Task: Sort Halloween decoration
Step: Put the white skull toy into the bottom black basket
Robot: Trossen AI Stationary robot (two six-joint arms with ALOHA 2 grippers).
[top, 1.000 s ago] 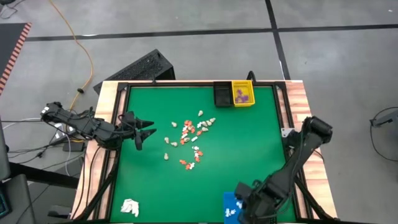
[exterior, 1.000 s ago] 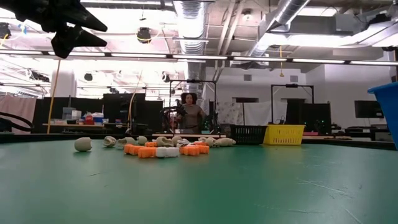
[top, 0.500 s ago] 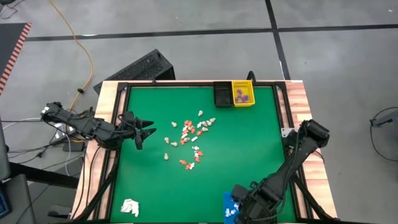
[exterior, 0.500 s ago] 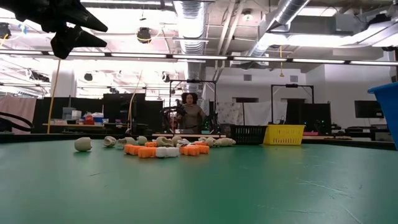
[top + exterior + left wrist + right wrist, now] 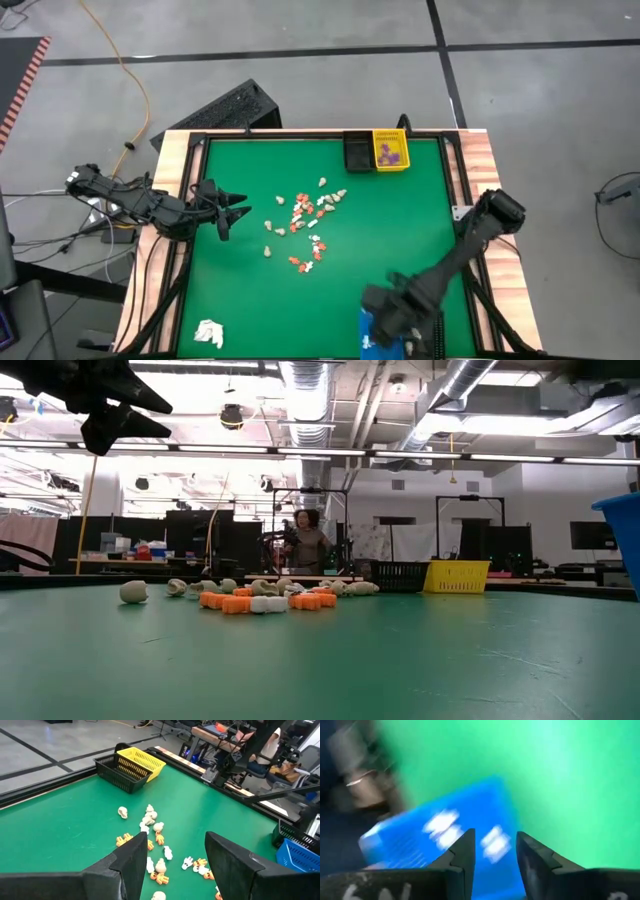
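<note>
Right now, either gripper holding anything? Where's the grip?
Nothing held. Right gripper hangs open and empty over the blue basket; left gripper open above the mat's left edge.

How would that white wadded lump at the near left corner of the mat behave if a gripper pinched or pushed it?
The white wadded lump looks crumpled and irregular, so it is probably soft and would squash under a pinch. It seems light, likely sliding across the green mat when pushed. With no round shape, it should not roll.
</note>
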